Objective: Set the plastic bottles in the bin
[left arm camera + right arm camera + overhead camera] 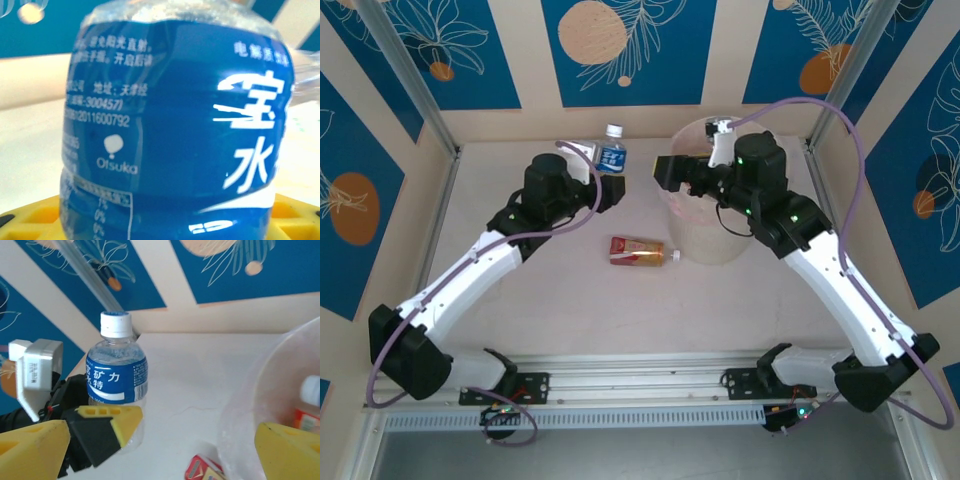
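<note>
Gripping an upright blue-labelled bottle (612,152) low on its body, the left claw (616,186) is clenched near the far edge of the tabletop (520,300). The right claw (663,172) hangs released, empty, at the bin's (708,247) left rim. A red-labelled bottle (640,252) lies just beside the bin; another bottle (311,405) rests inside.

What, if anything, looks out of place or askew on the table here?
One red-labelled bottle lies on its side beside the bin, outside it; the blue-labelled bottle stands upright in the left gripper. Nothing looks spilled.
</note>
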Controlling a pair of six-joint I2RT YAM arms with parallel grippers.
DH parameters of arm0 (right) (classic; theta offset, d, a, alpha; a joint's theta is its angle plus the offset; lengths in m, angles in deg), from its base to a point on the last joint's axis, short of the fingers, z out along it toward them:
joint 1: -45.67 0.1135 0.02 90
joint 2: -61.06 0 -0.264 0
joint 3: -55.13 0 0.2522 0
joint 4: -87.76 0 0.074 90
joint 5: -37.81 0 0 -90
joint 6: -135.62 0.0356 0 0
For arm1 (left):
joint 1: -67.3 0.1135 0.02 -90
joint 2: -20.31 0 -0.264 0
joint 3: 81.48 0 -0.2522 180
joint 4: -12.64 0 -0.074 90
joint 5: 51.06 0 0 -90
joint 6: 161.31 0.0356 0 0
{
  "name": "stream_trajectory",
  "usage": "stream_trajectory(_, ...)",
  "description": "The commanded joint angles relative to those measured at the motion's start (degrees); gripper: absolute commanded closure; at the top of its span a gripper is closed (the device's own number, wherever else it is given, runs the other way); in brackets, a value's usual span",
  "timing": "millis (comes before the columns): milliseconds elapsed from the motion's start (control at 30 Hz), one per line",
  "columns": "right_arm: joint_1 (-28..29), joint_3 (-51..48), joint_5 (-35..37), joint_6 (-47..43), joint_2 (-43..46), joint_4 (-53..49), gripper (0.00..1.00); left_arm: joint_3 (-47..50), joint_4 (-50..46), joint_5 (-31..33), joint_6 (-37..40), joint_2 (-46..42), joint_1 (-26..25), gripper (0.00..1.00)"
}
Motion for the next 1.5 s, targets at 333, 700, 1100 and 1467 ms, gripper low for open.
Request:
stream_trajectory(333, -0.4, 5.9, -10.2, 1.9, -4.7, 4.3, 0.20, 0.8, 10.8, -18.2, 7.0, -0.2, -3.3, 0.40)
stream_trajectory(700, -0.5, 8.5, -13.1, 2.0, -7.3, 4.8, 0.52, -2.0, 9.0, -22.2, 10.0, 1.4, -5.3, 0.40)
stream_trajectory(1100, -0.5, 7.4, -11.1, 2.1, -7.2, 4.1, 1.00, -2.1, 9.5, -19.4, 9.0, 1.3, -5.5, 0.30)
stream_trajectory(1467, -2.0, 6.1, 6.4, -2.4, -2.3, 12.1, 1.00, 1.1, 8.8, -9.2, 8.1, -5.1, -5.4, 0.01)
